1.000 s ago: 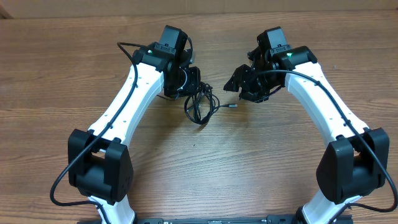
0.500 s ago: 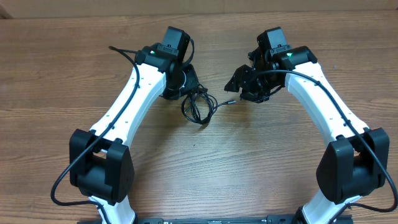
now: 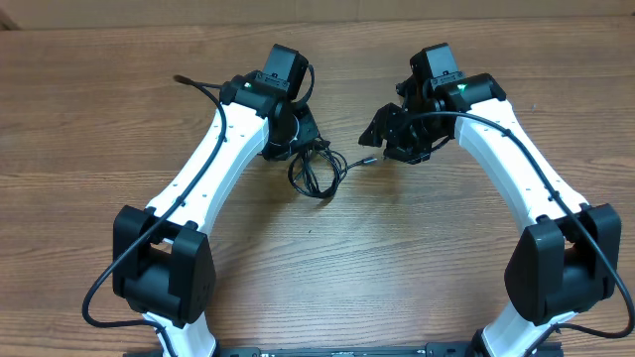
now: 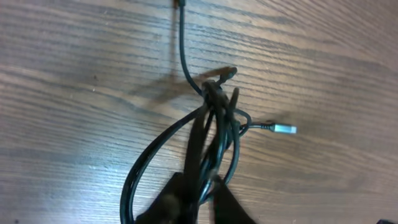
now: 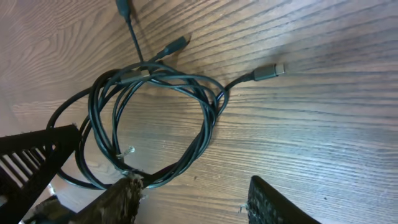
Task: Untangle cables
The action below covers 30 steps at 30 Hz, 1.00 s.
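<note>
The cables (image 3: 316,171) are a loose coil of thin black cords hanging from my left gripper above the wooden table, between my two arms. In the left wrist view the cables (image 4: 214,124) run up from my left gripper (image 4: 202,202), which is shut on a few strands of the coil. A silver-tipped plug (image 4: 285,129) sticks out to the right. In the overhead view my left gripper (image 3: 303,139) sits at the coil's upper left. My right gripper (image 3: 380,139) is open and empty just right of the coil. In the right wrist view its fingers (image 5: 196,202) are spread below the coil (image 5: 155,118), the left finger clear of the strands.
Bare wooden table (image 3: 446,248) lies below the coil. Loose plug ends (image 5: 270,71) stick out from it. The left gripper's black body (image 5: 31,162) shows at the left edge of the right wrist view. Thick arm wires trail behind both arms.
My left gripper has shifted slightly to the left. The right arm has not moved.
</note>
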{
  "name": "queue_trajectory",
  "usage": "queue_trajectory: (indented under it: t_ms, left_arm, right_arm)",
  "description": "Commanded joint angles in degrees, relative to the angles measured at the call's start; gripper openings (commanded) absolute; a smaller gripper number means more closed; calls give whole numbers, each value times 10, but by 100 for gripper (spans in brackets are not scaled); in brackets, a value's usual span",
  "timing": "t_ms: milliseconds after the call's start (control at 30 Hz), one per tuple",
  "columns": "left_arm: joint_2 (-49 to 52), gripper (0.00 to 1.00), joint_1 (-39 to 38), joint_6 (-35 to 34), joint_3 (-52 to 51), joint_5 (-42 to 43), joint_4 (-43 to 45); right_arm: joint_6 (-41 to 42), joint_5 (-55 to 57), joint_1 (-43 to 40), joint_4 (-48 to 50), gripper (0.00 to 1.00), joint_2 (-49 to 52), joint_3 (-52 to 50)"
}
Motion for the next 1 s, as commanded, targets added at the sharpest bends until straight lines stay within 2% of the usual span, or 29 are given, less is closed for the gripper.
queue_trajectory:
  t_ms: [0, 100, 333, 533, 700, 967]
  left_arm:
    - [5, 37, -4, 44, -3, 19, -2]
    - [5, 49, -4, 65, -3, 19, -6]
    - [5, 59, -4, 149, -3, 20, -9]
    - [5, 61, -4, 181, -3, 34, -17]
    - [5, 59, -8, 181, -3, 106, -16]
    - [5, 59, -19, 160, -3, 89, -19]
  right_arm:
    - [0, 17, 2, 8, 54, 7, 12]
    - [0, 18, 2, 14, 54, 7, 12]
    - [19, 69, 2, 21, 58, 7, 12]
    - [41, 70, -8, 44, 59, 7, 12]
    - [47, 32, -42, 46, 60, 7, 12]
    - [26, 29, -87, 15, 60, 7, 12]
